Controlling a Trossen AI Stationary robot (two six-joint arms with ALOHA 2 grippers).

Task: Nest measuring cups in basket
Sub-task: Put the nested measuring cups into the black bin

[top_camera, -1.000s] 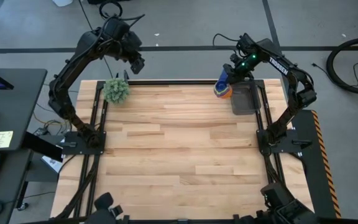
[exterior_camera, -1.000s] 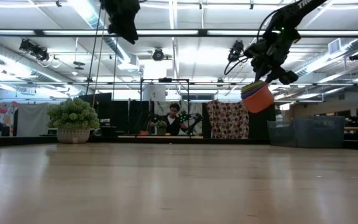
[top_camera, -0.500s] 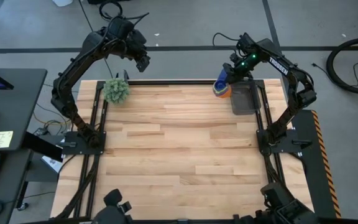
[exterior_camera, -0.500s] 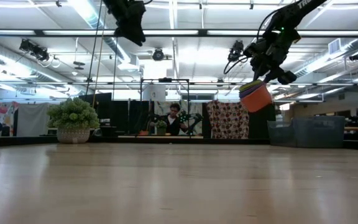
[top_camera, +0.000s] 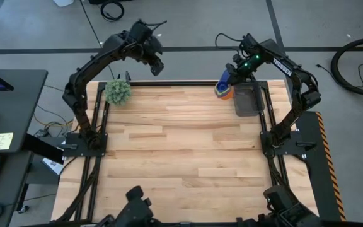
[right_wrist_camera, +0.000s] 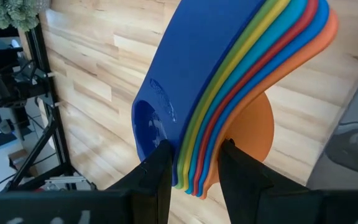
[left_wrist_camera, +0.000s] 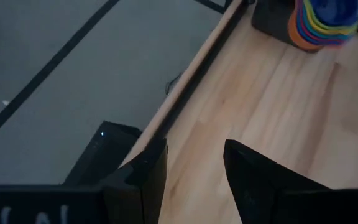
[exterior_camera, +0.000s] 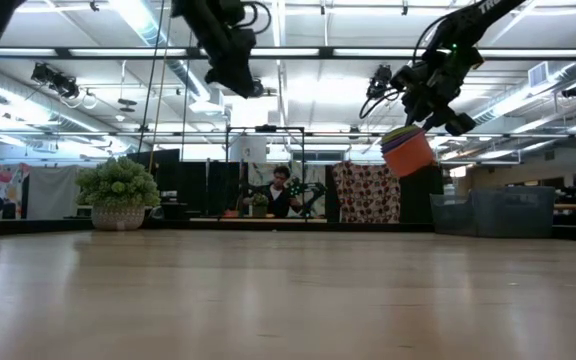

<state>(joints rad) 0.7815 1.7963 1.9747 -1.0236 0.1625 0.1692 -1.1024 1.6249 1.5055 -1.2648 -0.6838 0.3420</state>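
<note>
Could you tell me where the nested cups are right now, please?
The cups hang in the right end effector above the table's far right corner, just left of the basket in the high view.

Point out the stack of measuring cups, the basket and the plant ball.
stack of measuring cups (exterior_camera: 409,153): low view, on the orange outer cup.
basket (top_camera: 249,101): high view, on its grey floor.
plant ball (top_camera: 117,92): high view, on its fuzzy top.

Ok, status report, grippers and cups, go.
Right gripper shut on nested measuring cups, held airborne beside basket. Left gripper open, empty, high over far table edge. Nothing blocking basket.
</note>
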